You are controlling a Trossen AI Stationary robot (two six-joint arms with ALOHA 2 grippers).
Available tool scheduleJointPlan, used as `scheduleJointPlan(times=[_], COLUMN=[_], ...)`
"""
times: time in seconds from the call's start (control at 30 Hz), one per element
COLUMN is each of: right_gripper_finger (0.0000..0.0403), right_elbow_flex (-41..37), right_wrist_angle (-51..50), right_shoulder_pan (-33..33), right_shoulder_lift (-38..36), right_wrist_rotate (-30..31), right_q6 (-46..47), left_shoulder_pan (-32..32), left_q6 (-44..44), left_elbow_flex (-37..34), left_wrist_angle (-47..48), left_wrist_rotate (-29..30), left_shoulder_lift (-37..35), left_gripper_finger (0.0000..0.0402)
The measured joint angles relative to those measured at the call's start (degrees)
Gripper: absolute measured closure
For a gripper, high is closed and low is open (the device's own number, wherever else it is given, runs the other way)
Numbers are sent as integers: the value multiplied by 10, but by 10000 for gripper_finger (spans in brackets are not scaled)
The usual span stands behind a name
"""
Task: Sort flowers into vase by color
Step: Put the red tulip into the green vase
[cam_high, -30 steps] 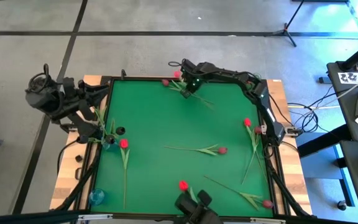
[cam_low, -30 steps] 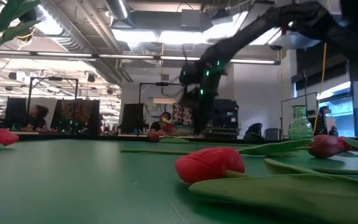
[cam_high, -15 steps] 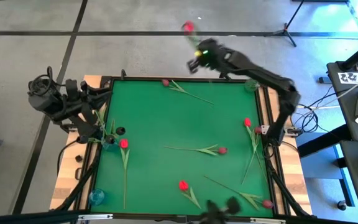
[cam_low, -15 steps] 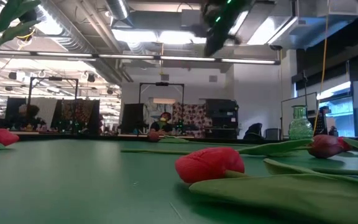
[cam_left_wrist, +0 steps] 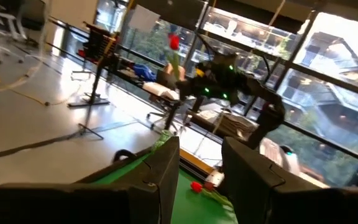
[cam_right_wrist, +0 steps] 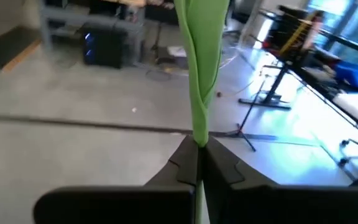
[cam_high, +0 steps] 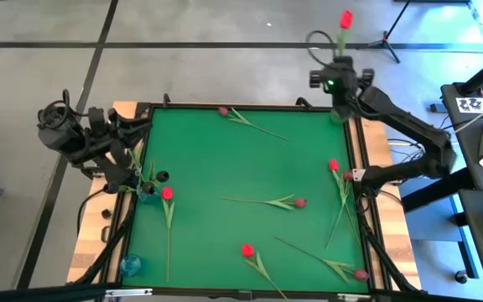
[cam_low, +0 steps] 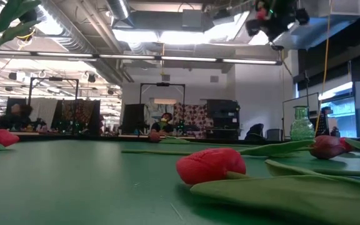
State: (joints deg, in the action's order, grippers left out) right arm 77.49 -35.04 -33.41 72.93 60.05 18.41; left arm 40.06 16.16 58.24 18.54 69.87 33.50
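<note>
At the table's left edge, the left gripper (cam_high: 132,172) hovering over a blue vase (cam_high: 145,195) with green leaves in it, fingers (cam_left_wrist: 160,180) parted with nothing between them. Just right of that vase, flat on the green mat (cam_high: 225,159), a red tulip (cam_high: 167,194) with its stem running toward the near edge; in the near left corner, a second blue vase (cam_high: 130,265). Farther right, at the far edge of the mat, a dark-headed tulip (cam_high: 223,111) lying with its stem angled toward the middle; at mid-mat, another dark-headed tulip (cam_high: 299,202) lying crosswise; near the front edge, a red tulip (cam_high: 246,250). Toward the right side, a red tulip (cam_high: 333,164) and a dark one (cam_high: 347,175) lying close together, stems trailing toward the near edge; in the near right corner, one more dark-headed tulip (cam_high: 360,274). Raised above the far right corner, the right gripper (cam_high: 338,77), fingers pressed tight on the green stem of a red tulip (cam_high: 345,19) held clear of the table, head pointing away beyond the far edge. Below it, by that corner, a green glass vase (cam_low: 300,123).
</note>
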Motion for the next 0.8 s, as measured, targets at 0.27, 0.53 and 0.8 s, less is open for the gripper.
scheduleJointPlan(times=[0.27, 0.53, 0.8], right_gripper_finger=[394, 394, 394], right_elbow_flex=[-242, -319, -362], right_wrist_angle=[383, 566, 660], right_shoulder_pan=[-85, -140, -147], right_shoulder_lift=[-86, -91, -76], right_wrist_rotate=[-24, -48, -74], right_q6=[-188, -280, -344], left_shoulder_pan=[-39, -68, -102], left_q6=[-17, 39, 60], left_elbow_flex=[0, 0, 0], left_wrist_angle=[-29, -54, -57], left_wrist_rotate=[7, 7, 12], left_shoulder_lift=[-1, 6, 32], left_gripper_finger=[283, 283, 283])
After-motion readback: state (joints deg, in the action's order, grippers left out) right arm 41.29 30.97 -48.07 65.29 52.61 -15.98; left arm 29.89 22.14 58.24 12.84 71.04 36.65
